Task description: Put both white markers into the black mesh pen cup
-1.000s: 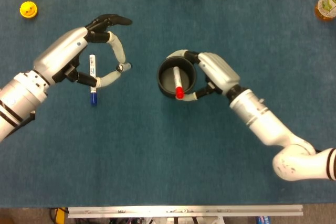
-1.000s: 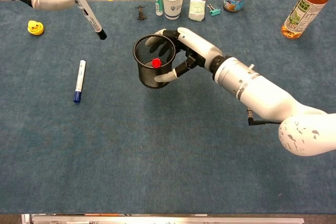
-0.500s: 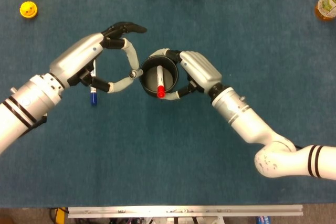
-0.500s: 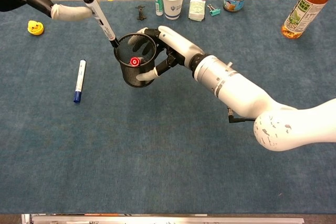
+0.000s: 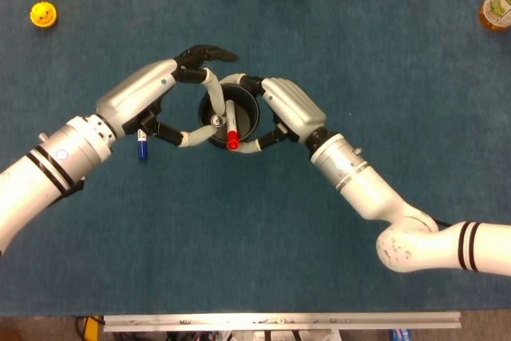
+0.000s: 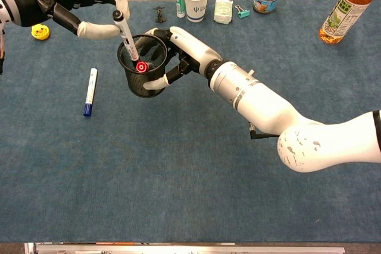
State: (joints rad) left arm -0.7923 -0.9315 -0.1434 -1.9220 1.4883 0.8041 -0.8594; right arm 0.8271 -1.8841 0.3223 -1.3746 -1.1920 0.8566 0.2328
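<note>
The right hand point(image 6: 178, 52) has slid the cup point(image 6: 141, 72) over to the left, and the left hand point(image 6: 89, 7) has come across to meet it — so now the marker point(image 6: 126, 35) in the left hand has its dark tip down inside the cup's mouth, where a moment ago it hung off to the side. That looks like the last bit before letting go. The left hand pinches the marker near its top, other fingers spread, and the marker stands almost straight up. The right hand is wrapped round the cup's right side, holding it tight. A red-capped marker point(image 6: 141, 66) already leans inside the cup. One more marker with a blue cap point(image 6: 90, 91) lies flat on the table point(image 6: 178, 176), well to the left of the cup — no hand is near it.
</note>
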